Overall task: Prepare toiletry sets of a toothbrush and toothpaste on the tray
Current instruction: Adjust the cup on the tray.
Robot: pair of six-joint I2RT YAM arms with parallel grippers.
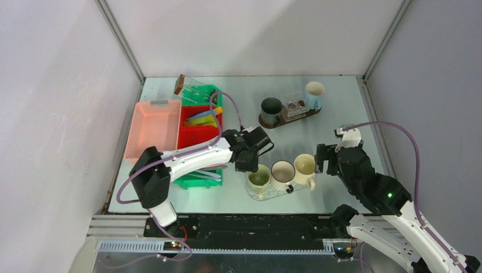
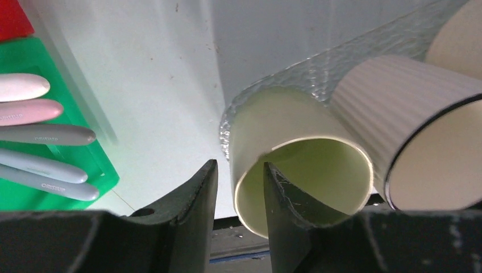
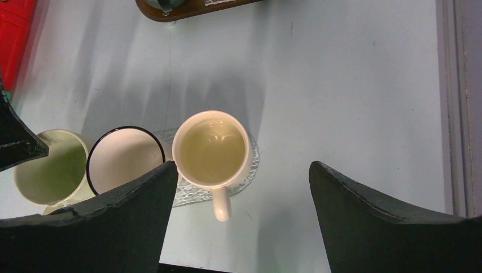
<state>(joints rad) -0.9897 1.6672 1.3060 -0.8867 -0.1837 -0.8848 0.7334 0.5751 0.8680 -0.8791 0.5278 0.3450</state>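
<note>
Three mugs stand in a row on the clear glass tray [image 1: 273,195] [image 2: 318,85]: a cream mug with a green inside [image 1: 258,179] [image 2: 284,136], a white ribbed mug with a dark rim [image 1: 282,170] [image 2: 409,102], and a cream mug with a handle [image 1: 305,165] [image 3: 211,149]. All look empty. My left gripper [image 1: 250,165] [image 2: 239,165] is partly open and straddles the green-lined mug's wall, one finger inside and one outside with a gap. My right gripper [image 1: 327,156] [image 3: 241,170] hangs wide open, empty, above and just right of the handled mug. Toothbrushes [image 2: 45,135] lie in the green bin. Toothpaste tubes [image 1: 206,119] lie in the red bin.
A wooden tray [image 1: 287,120] at the back holds a dark mug [image 1: 271,108], a clear item and a pale blue mug [image 1: 315,94]. At the left stand a salmon bin [image 1: 153,128], the red bin [image 1: 196,133] and the green bin [image 1: 199,177] [image 2: 34,57].
</note>
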